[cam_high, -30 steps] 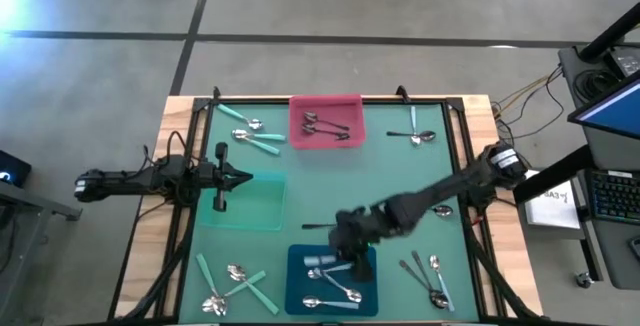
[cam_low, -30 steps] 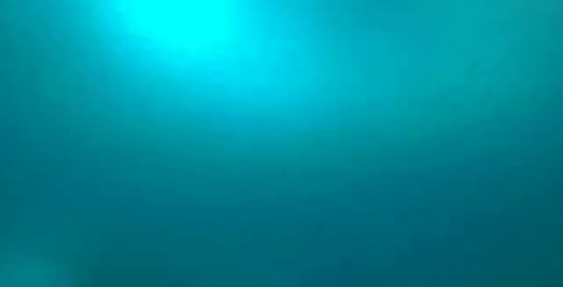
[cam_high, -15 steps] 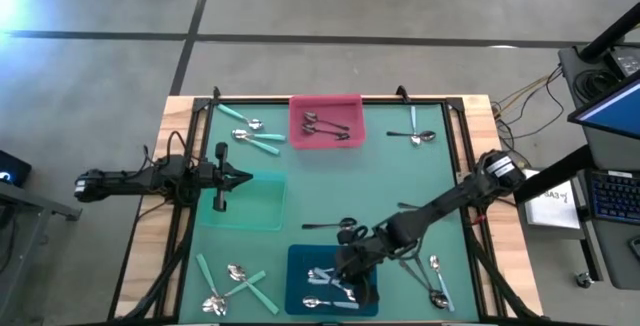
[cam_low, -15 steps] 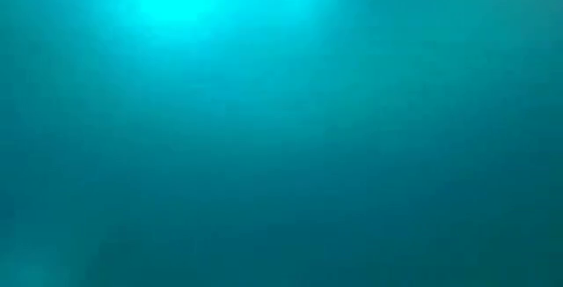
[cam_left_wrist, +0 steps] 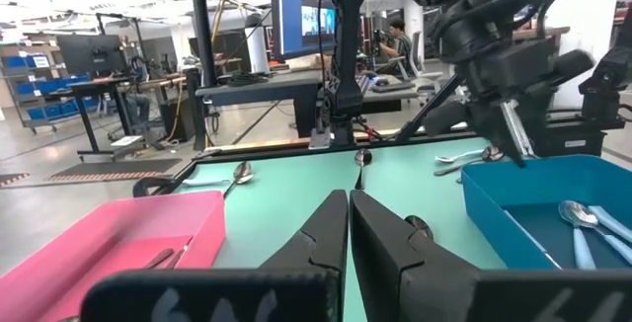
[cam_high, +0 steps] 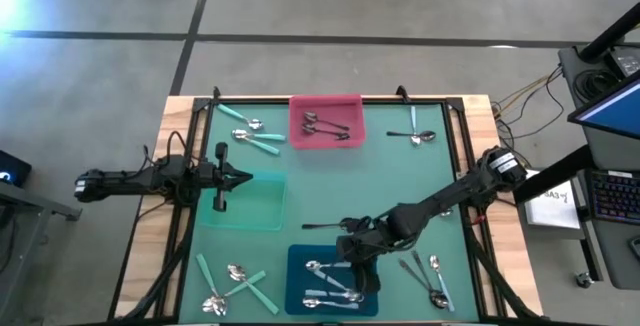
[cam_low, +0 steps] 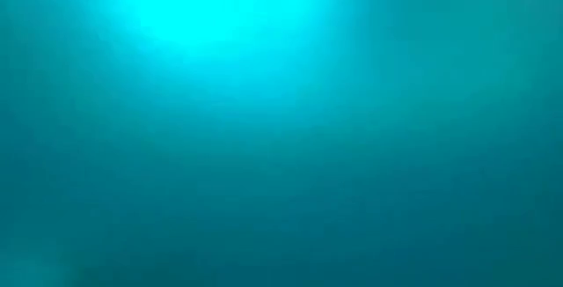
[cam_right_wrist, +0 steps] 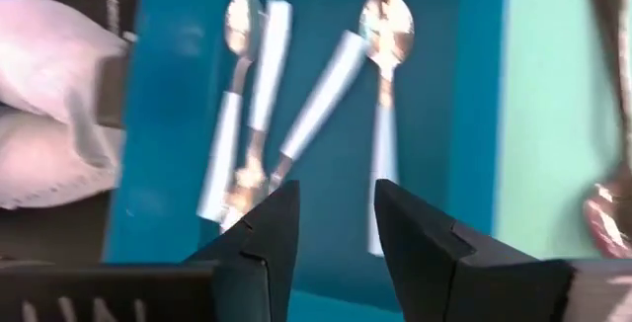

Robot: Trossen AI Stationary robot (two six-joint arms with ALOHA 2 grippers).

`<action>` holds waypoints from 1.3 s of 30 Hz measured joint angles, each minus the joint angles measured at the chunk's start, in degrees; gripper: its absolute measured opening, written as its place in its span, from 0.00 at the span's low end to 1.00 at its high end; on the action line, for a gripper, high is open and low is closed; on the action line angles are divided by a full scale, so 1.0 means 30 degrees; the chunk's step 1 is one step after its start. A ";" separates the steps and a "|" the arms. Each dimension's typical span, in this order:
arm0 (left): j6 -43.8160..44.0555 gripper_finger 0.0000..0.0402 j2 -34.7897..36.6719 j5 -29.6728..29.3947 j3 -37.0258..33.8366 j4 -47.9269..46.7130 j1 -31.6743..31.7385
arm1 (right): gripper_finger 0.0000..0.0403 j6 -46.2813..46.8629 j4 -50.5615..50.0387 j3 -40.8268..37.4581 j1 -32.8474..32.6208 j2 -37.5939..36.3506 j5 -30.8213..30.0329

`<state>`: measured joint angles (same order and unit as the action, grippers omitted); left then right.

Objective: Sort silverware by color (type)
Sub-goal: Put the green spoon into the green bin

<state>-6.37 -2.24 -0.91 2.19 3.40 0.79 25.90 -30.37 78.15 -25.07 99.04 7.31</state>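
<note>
The silverware lies in groups. Pale-blue-handled spoons (cam_right_wrist: 380, 115) lie in the blue tray (cam_high: 298, 284) at the near edge, and dark spoons (cam_high: 325, 126) lie in the pink tray (cam_high: 326, 104). Mint-handled spoons lie on the mat at the far left (cam_high: 250, 134) and near left (cam_high: 232, 286). Dark spoons lie at the far right (cam_high: 415, 136) and near right (cam_high: 428, 278), and one (cam_high: 325, 226) lies mid-table. My right gripper (cam_right_wrist: 336, 213) hangs open above the blue tray with nothing between its fingers. My left gripper (cam_high: 243, 177) waits shut over the green tray (cam_high: 255, 211).
A black frame (cam_high: 455, 116) runs around the green mat. The green tray holds nothing that shows. The low view gives only a teal blur. Beyond the table's right edge stand a monitor and a keyboard (cam_high: 610, 196).
My right gripper dipped toward the near edge over the blue tray, then drew back up toward the far edge. The pale-blue spoon seen at its fingers a second ago now lies in the blue tray among the others.
</note>
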 joint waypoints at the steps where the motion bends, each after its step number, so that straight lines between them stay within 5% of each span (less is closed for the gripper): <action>1: 0.0000 0.00 0.0000 0.0002 -0.0006 0.0007 0.0000 | 0.31 -0.0169 -0.0287 0.0000 0.0169 0.0000 0.0000; 20: -0.0216 0.00 0.0007 -0.0006 0.0002 0.1212 0.0016 | 0.31 -0.2152 -0.3348 -0.0041 0.2743 -0.1415 -0.0132; 28: -0.0569 0.00 -0.0262 -0.0010 0.0002 0.4407 0.0031 | 0.30 -0.2233 -0.3344 -0.0152 0.3435 -0.2866 -0.2572; 33: -0.3621 0.00 -0.0291 -0.0032 0.0002 0.7556 0.0031 | 0.29 -0.2408 -0.3363 -0.0204 0.4021 -0.3135 -0.3009; 39: -0.1242 0.00 -0.0299 -0.3326 0.0002 0.9649 0.0038 | 0.29 -0.2394 -0.3360 -0.0226 0.5025 -0.3155 -0.3009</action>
<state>-10.10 -3.14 -10.89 2.20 32.34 0.91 18.72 -40.45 77.47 -10.00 89.58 -1.72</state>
